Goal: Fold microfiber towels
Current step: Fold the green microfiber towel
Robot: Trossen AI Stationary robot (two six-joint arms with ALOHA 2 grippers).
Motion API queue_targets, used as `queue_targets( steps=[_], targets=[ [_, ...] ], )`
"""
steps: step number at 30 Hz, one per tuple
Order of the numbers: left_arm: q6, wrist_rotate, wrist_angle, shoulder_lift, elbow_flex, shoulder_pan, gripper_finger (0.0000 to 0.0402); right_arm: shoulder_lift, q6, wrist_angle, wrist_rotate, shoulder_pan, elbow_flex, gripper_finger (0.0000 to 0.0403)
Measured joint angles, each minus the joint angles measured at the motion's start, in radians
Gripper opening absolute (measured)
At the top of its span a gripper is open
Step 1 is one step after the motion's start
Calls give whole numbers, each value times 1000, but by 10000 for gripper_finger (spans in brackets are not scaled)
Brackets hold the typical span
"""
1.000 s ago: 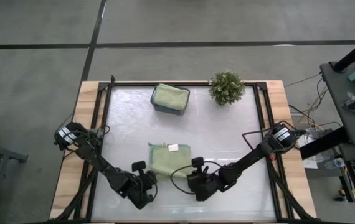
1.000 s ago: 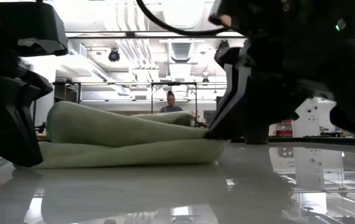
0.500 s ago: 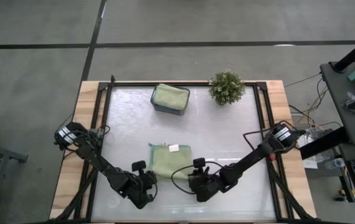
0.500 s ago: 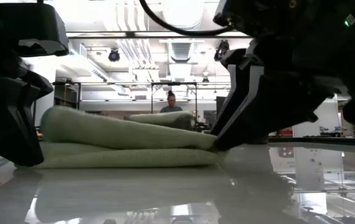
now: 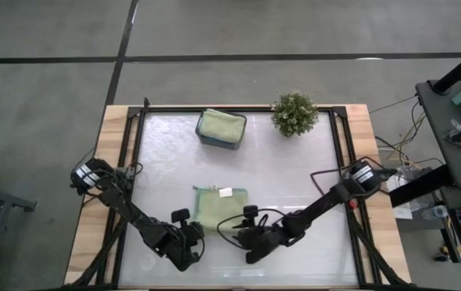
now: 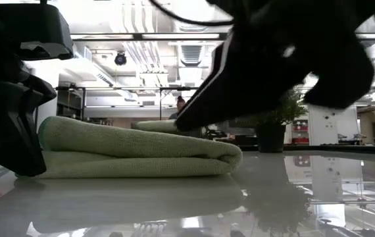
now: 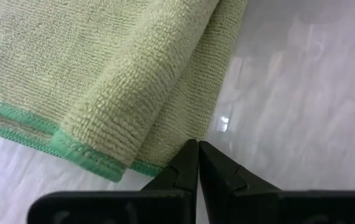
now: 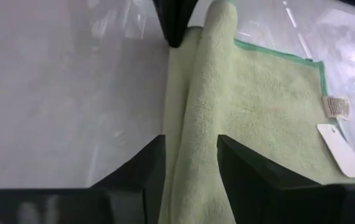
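The right gripper (image 8: 190,158) has its two dark fingers (image 8: 243,168) parted, one on each side of the rolled front fold of a sage green towel (image 8: 261,118); the cloth runs between them, and whether the pads press it cannot be told. The left gripper (image 7: 197,163) has its fingers (image 7: 184,168) pressed together, tips just at the towel's (image 7: 96,68) folded edge near its green-hemmed corner, with no cloth between them.

From above, that towel (image 5: 219,207) lies folded on the table (image 5: 295,170), in the near half, towards the arms. The right gripper (image 5: 243,237) is at its near right corner, the left gripper (image 5: 188,238) at its near left corner. This view shows a white tag on the towel's far edge, together with what lies beyond the towel: a second sage green towel (image 5: 220,124), folded, resting on a small dark tray (image 5: 218,143) straight behind it, and a potted plant (image 5: 294,113) behind it to the right.

The level view alone shows the fold's thickness: the towel (image 6: 135,148) is a doubled, rounded layer lying on the tabletop, with the left arm's dark body at its left end and the right arm's dark bulk above its right end. A person (image 6: 180,105) stands far back in the room beyond the towel.
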Motion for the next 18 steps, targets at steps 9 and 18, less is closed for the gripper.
queue_targets(
  steps=[9,18],
  targets=[
    [3,6,-1,-8,-1,1,0,56,-2,38,0,-24,-1,75],
    [10,5,0,-9,-1,1,0,40,-12,-54,-27,-6,7,12]
  ],
)
